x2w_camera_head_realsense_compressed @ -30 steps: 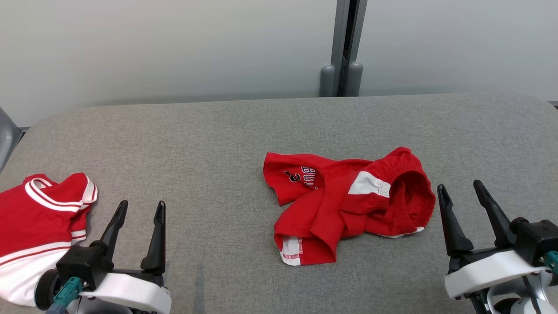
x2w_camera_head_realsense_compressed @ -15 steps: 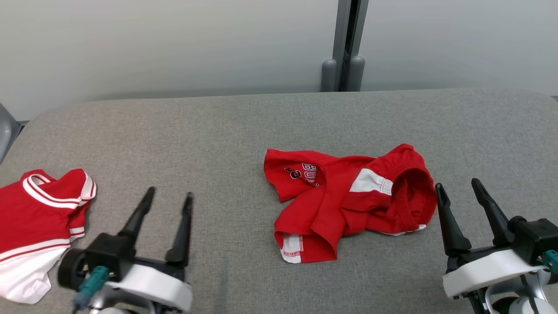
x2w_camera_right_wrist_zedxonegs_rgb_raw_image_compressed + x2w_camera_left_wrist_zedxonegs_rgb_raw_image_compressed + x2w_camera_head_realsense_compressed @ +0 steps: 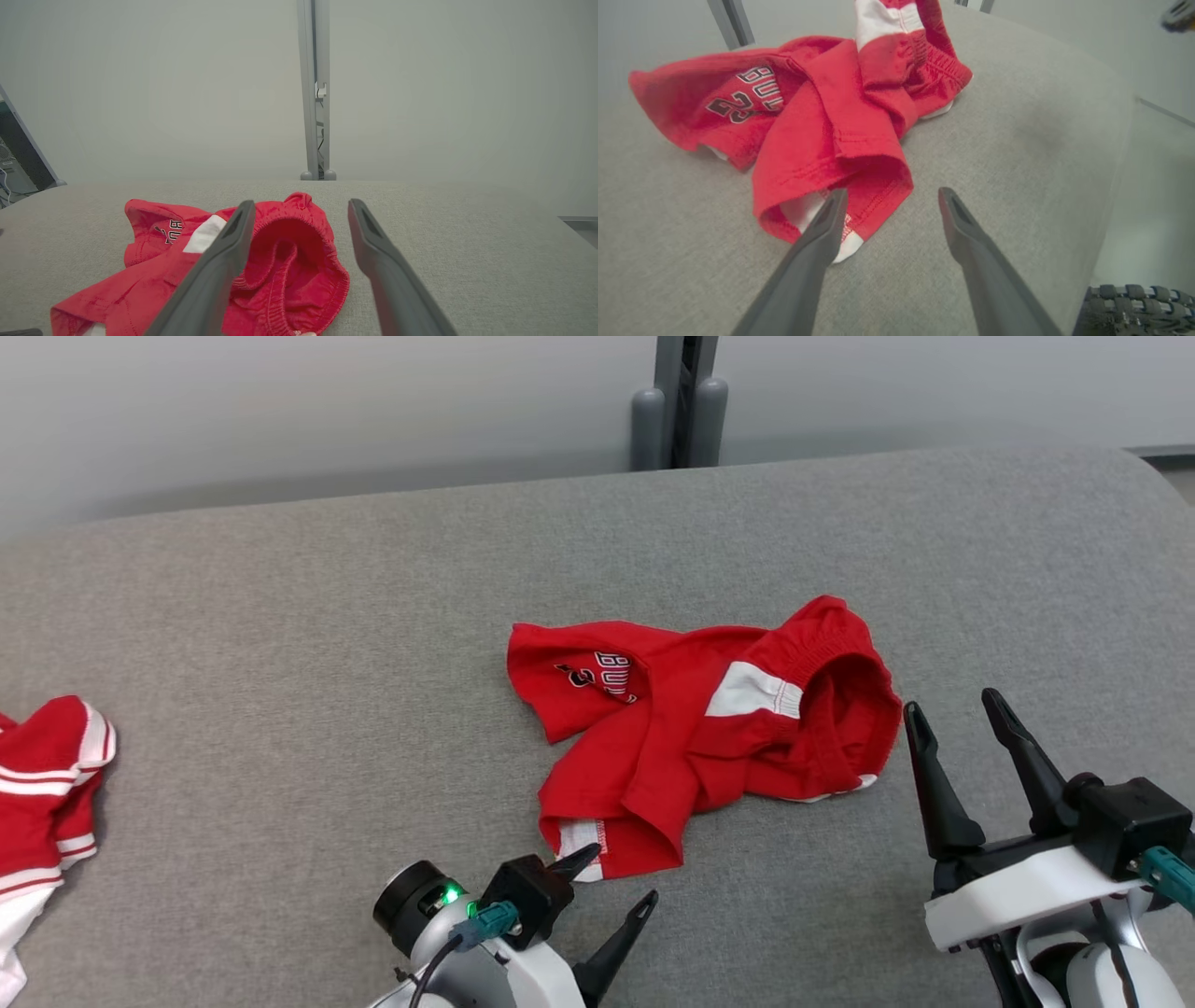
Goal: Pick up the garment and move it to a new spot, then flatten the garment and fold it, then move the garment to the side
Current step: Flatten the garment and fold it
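The garment (image 3: 691, 737) is a crumpled pair of red shorts with white panels and a printed number, lying mid-table. My left gripper (image 3: 624, 875) is open, low at the near side, its fingers angled right, with one tip at the garment's white-trimmed near hem. In the left wrist view the garment (image 3: 822, 116) lies just ahead of the left gripper (image 3: 893, 191), the hem beside the left finger and nothing between the jaws. My right gripper (image 3: 950, 702) stands open just right of the waistband. In the right wrist view the garment (image 3: 289, 252) sits ahead of the right gripper (image 3: 301, 202).
The grey fabric table (image 3: 280, 616) stretches wide to the left and back. A second red-and-white garment (image 3: 47, 775) lies at the left edge. A grey post (image 3: 677, 401) stands behind the table against a pale wall. The table's rounded edge (image 3: 1111, 186) drops off beyond the left gripper.
My left gripper has swung right across the table to the garment's near hem, fingers now angled right. The head camera has shifted, so the scene slid left and up. The right gripper stays put.
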